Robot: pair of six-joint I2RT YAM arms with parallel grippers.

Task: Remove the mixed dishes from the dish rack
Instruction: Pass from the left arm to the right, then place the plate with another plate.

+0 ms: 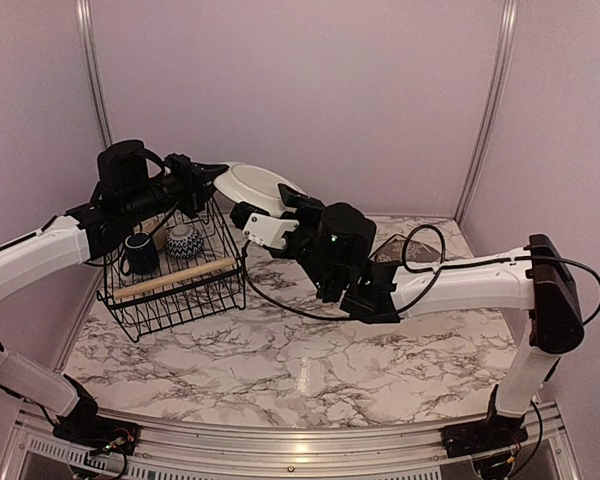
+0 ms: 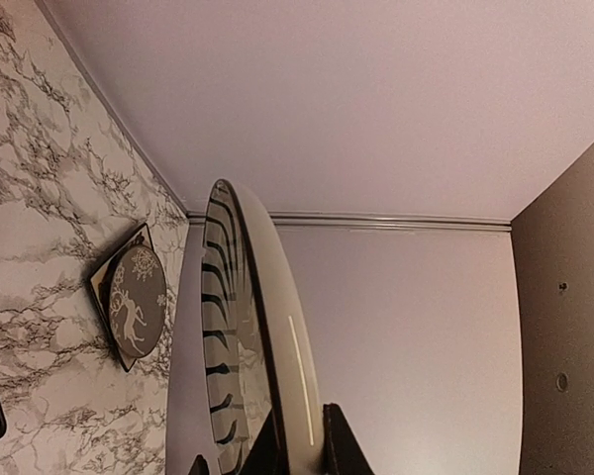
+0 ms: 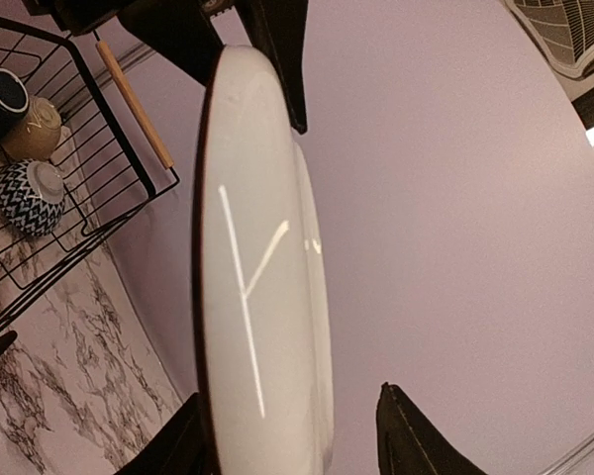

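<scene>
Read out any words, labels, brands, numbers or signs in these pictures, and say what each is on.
None: no readable text in any view. The round grey dish on the dark square plate bears only a pale deer figure and sun-like motifs, the round black-and-white striped plate only stripes, the small zigzag-patterned bowl only its pattern.

Black stripes on white across the face of the round plate (image 2: 221,327); plain glossy white on its back, with a thin dark rim. Black wire for the dish rack (image 1: 180,305), pale tan wood on its handle (image 1: 175,278). Inside it, left of the top view: dark navy mug (image 1: 140,255), navy-and-white zigzag bowl (image 1: 185,240), cream bowl (image 3: 32,129) with fine line markings. Dark square plate (image 2: 129,307), under a round grey dish with a pale deer motif. White marble table (image 1: 330,370), grey-veined. Pale lilac walls (image 1: 310,90).
</scene>
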